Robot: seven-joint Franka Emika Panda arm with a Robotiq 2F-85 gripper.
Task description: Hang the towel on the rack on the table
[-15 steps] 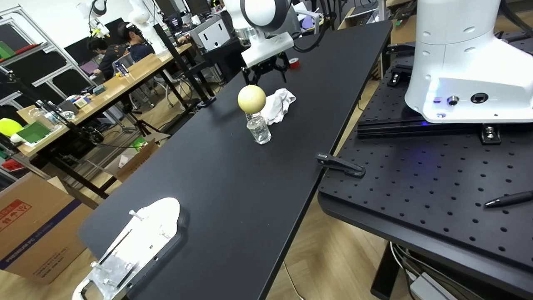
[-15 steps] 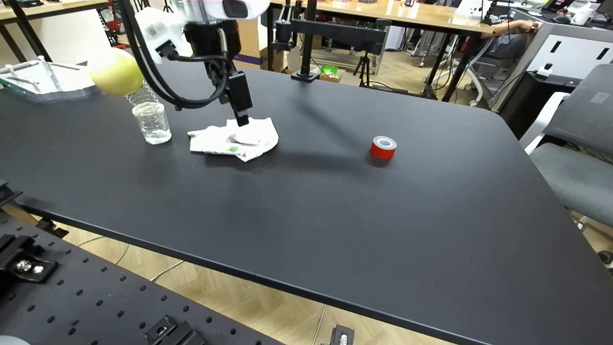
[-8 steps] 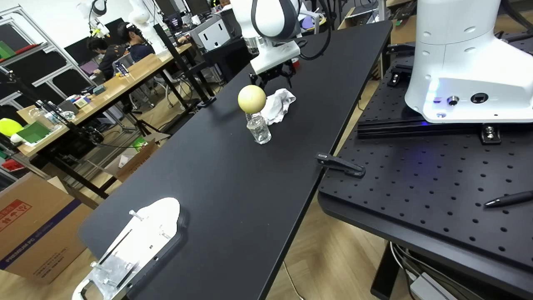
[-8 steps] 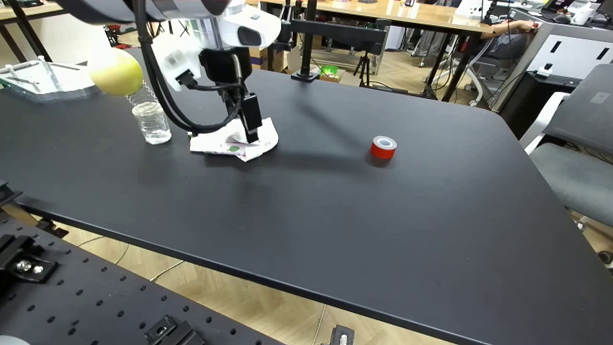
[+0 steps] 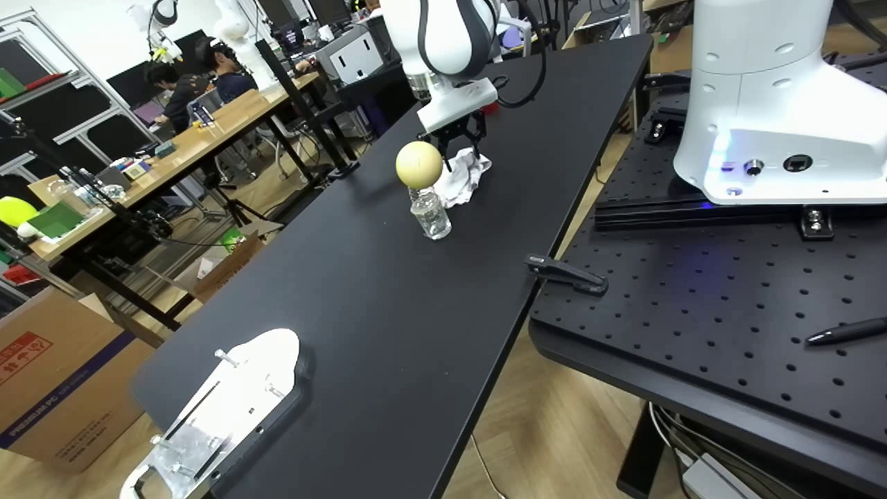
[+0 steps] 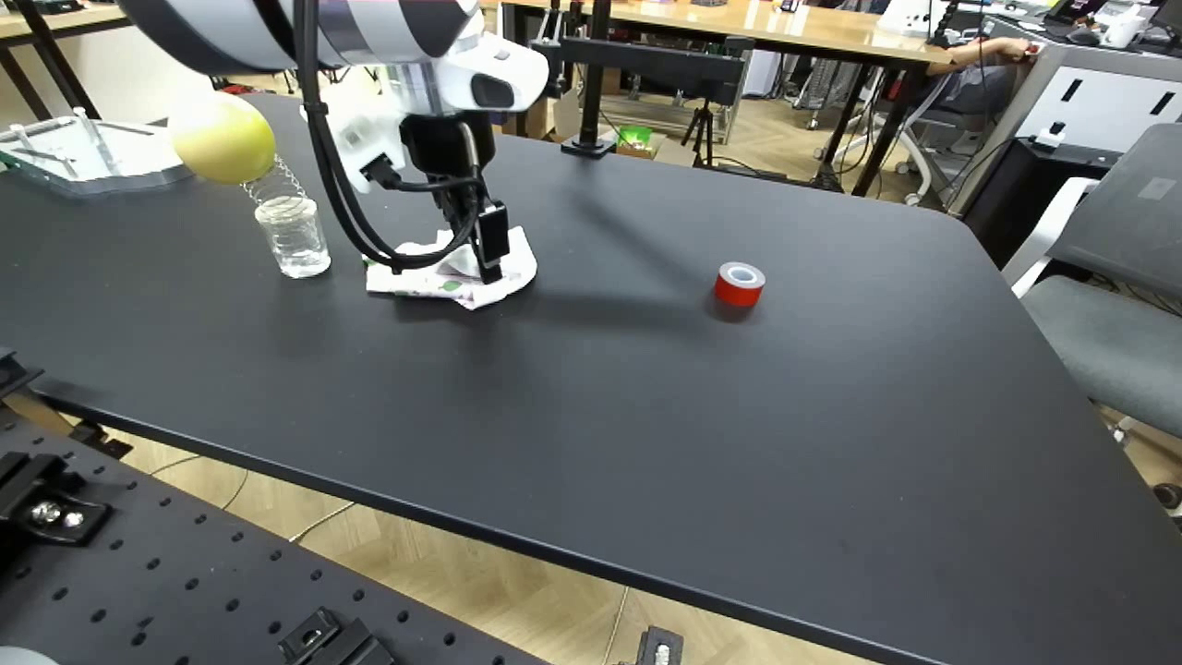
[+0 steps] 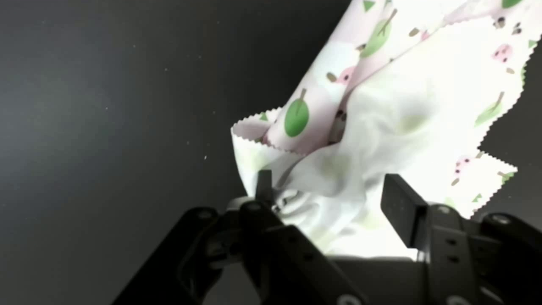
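Gripper [image 7: 328,197]: points down over the towel [image 7: 394,118], jaws wide apart, with loose folds of cloth lying between them.
Fingers [image 7: 402,207]: black, low at the cloth; whether the tips touch it cannot be told.
Arm [image 5: 443,34]: white and dark grey, held over the counter [image 6: 739,443], with a black cable [image 6: 307,55] looping beside the gripper.
Towel: crumpled on the counter, well in from both the robot-side edge and the opposite edge; white, with pink and green print and a zigzag hem.
Bottle [image 6: 294,237]: clear, standing near the towel but apart from it, on the side towards the rack [image 5: 260,364].
Ball [image 6: 222,139]: yellow, on top of the bottle's clear, coiled neck.
Tape [image 6: 739,284]: red roll, lying flat on the towel's other side, towards the end edge by the grey chair [image 6: 1117,305].
Rack: white, lying low with short pegs sticking up, by a corner on the opposite edge, well apart from the towel.
Stand [image 6: 588,145]: black pole at the edge opposite the robot.
Bench [image 5: 693,333]: dark and full of holes, along the robot-side edge, bearing the white robot base [image 5: 783,138] and a black pen [image 5: 847,332].
Clip [image 5: 567,273]: black, spanning from the bench to the counter's robot-side edge.
Carton [image 5: 66,381]: brown, on the floor beyond the rack's corner.
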